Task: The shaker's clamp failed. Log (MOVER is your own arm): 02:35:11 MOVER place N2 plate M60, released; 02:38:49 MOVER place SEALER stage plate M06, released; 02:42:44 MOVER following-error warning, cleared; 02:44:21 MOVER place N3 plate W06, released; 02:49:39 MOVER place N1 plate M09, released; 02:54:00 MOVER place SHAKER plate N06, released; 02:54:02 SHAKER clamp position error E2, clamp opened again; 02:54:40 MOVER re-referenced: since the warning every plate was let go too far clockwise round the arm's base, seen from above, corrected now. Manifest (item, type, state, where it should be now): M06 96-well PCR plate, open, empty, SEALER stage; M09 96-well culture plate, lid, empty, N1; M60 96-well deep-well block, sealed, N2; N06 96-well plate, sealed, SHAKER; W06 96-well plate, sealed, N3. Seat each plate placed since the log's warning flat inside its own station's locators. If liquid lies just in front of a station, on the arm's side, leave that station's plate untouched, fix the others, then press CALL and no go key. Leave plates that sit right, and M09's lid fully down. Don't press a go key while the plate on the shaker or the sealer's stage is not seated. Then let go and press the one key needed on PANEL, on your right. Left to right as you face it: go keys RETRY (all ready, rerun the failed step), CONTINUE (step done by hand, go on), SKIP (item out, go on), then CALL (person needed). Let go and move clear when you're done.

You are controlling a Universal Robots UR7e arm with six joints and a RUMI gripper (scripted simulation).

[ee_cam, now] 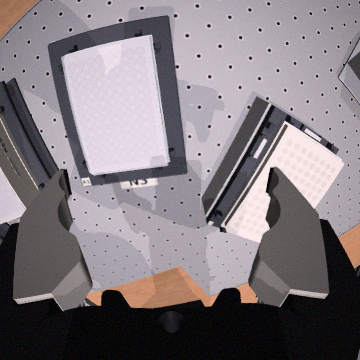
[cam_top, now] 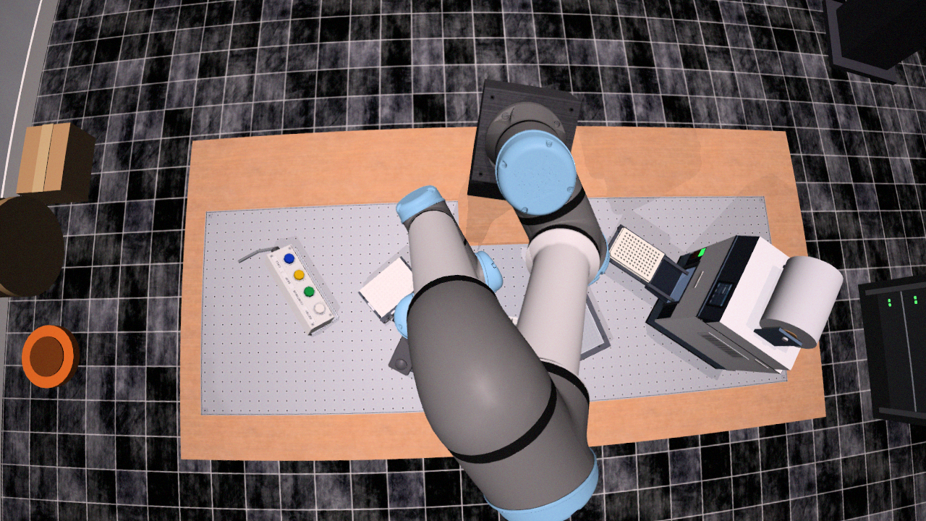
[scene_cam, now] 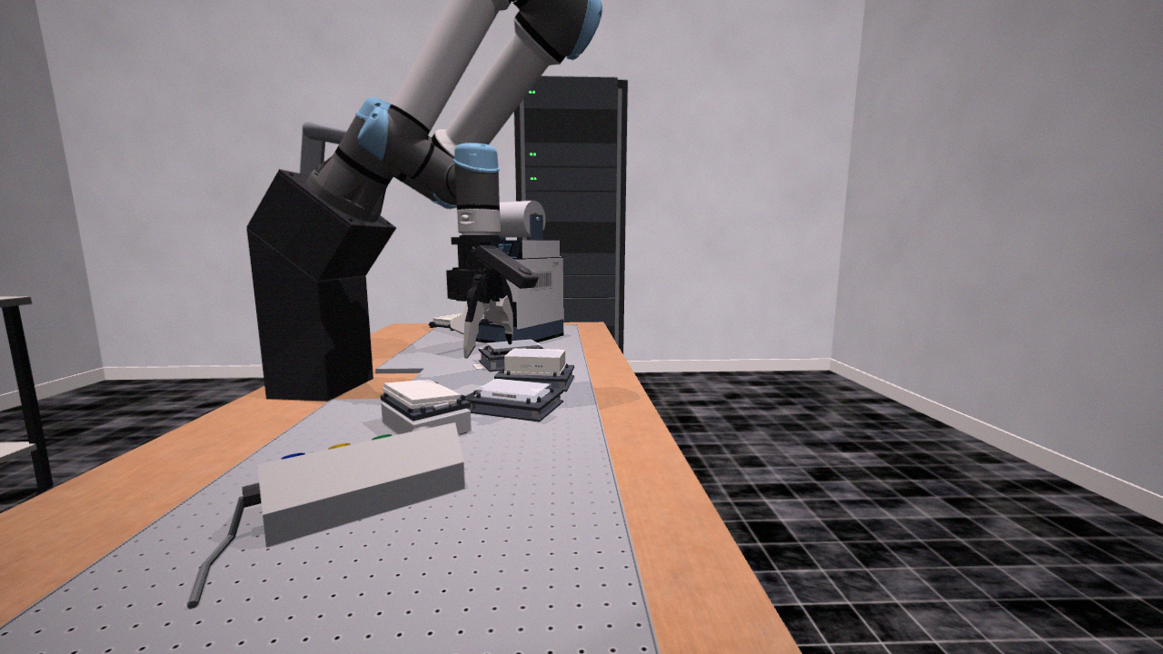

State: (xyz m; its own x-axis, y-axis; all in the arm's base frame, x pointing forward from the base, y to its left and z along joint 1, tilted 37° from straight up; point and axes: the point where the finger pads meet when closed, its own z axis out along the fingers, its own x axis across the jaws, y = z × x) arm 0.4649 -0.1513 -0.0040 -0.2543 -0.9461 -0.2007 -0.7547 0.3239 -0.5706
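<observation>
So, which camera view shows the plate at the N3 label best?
The wrist view: the N3 plate lies whole in its dark frame above the label. In the top view the arm covers it. The exterior view shows it low, far and partly hidden.

Floor: dark tiles with pale grid lines are being shown all around the table.
Cardboard box: is being seen standing on the floor, well apart from the table's left end in the top view.
Dark round drum: is being shown just beside the cardboard box.
Orange ring-shaped object: is being seen lying on the floor near the drum.
Server rack: is being shown standing against the back wall, with small green lights lit.
Walls: plain grey surfaces with a white skirting are being shown.
</observation>
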